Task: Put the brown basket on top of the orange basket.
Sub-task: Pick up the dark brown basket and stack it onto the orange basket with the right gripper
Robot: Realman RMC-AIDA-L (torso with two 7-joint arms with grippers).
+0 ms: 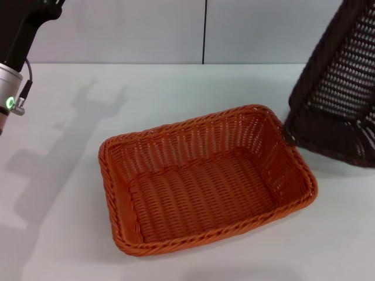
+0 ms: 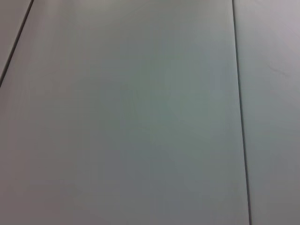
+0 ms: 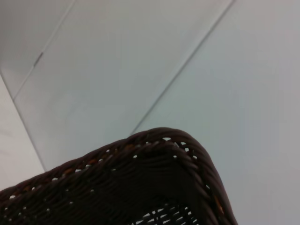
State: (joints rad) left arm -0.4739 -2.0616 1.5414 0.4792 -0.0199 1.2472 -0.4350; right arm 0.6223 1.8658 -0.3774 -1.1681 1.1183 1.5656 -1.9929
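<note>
White desk (image 1: 70,246), pale panelled wall behind. One orange basket (image 1: 205,181) nearest, flat at desk centre. One brown basket (image 1: 340,88) beyond, tilted, raised at right, lower corner at orange rim. Left arm (image 1: 14,64) parked far left. Jaws unseen, left open, right closed on brown basket. No writing legible.

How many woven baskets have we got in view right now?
2. The bright orange rectangular wicker basket sits on the white table, centre. The dark brown wicker basket is tilted steeply at the right edge, its lower corner near the orange basket's right rim; partly out of frame.
</note>
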